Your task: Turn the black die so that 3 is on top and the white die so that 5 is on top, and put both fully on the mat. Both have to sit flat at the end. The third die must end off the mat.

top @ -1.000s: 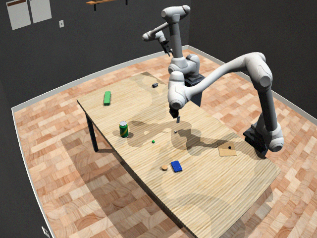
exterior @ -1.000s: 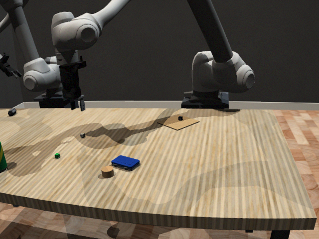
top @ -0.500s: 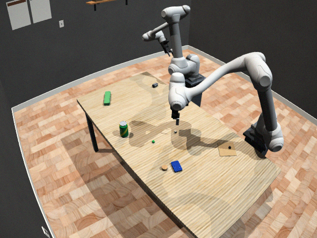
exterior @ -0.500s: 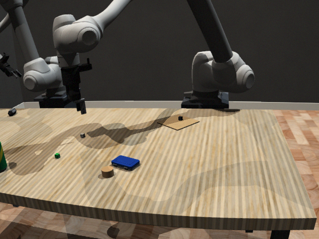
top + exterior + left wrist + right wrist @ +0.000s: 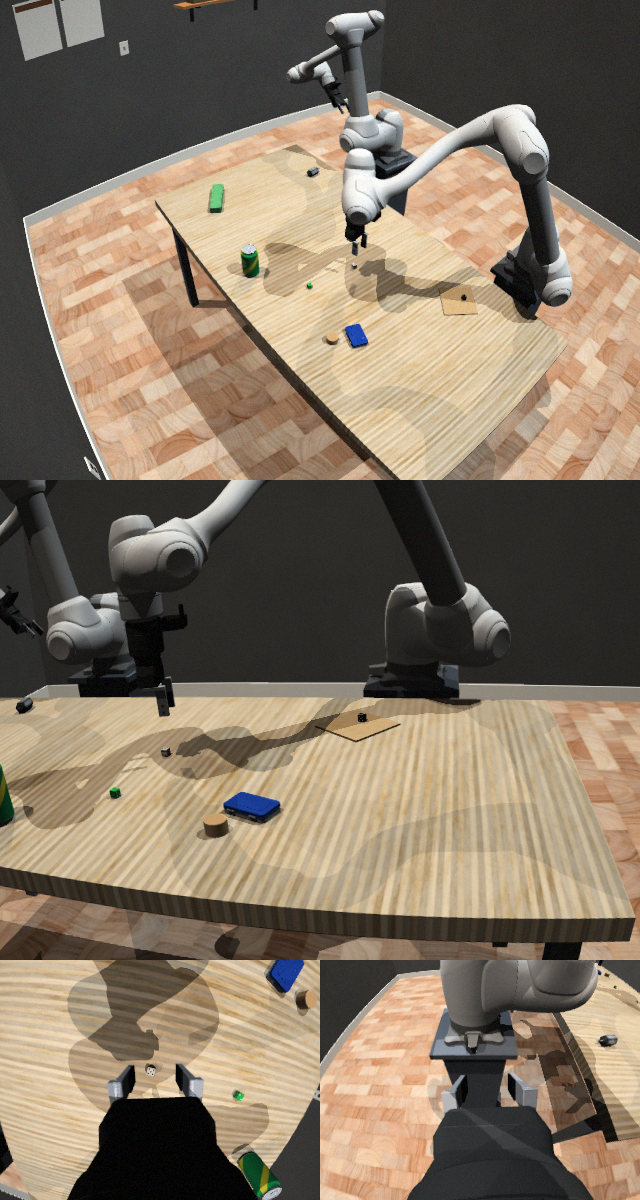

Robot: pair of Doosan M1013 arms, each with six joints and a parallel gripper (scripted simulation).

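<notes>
Tool (image 5: 359,248) (image 5: 166,702) (image 5: 155,1080) above white die (image 5: 354,266) (image 5: 165,751) (image 5: 151,1070), open.

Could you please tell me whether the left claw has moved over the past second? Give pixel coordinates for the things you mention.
Yes, the left claw (image 5: 359,248) (image 5: 167,710) (image 5: 155,1072) has come lower in the exterior view, closer to the white die (image 5: 354,266) (image 5: 165,752) (image 5: 151,1071).
</notes>
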